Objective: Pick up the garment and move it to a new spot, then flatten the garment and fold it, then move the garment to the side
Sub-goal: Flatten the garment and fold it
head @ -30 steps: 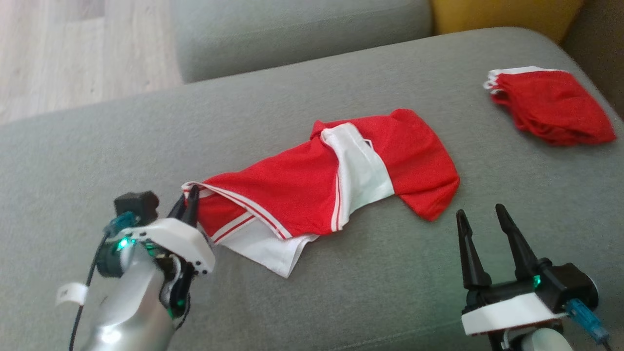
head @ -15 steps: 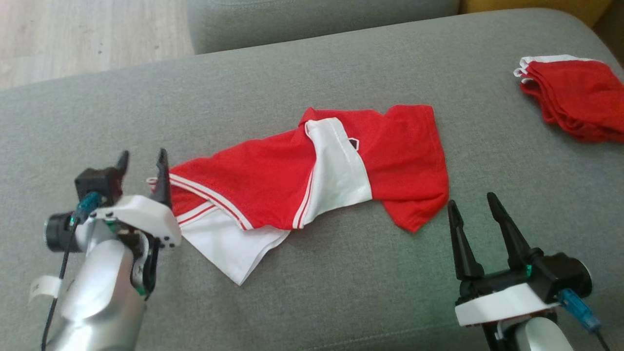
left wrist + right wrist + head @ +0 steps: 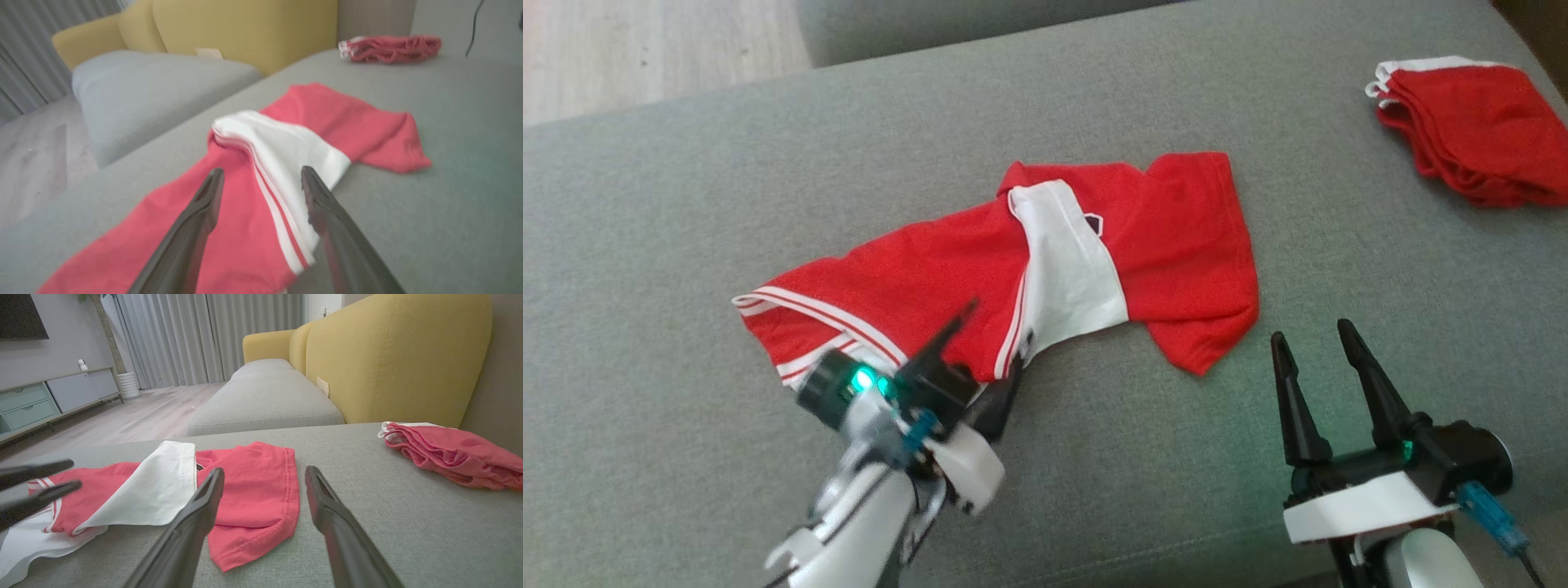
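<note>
— Jaws of your left gripper [image 3: 996, 335] have let go: a second ago they pinched the striped corner [image 3: 760, 300] of the garment [image 3: 915, 269]; now they stand wide and empty.
— And you've swung that arm in over the near hem, its tips either side of the white panel [image 3: 1066, 278] edge. Your garment lies bunched and twisted mid-cushion on the grey sofa [image 3: 686, 204], the corner dropped flat.
— So your carry to a new spot looks finished, I'd say. Flattening comes next, and you'll want a fresh hold along that hem.
— Your right gripper [image 3: 1309, 331] has its jaws parted too, holding nothing, hovering just off the red sleeve end. You've a folded red pile [image 3: 1470, 131] well apart at the far right; leave it be.
</note>
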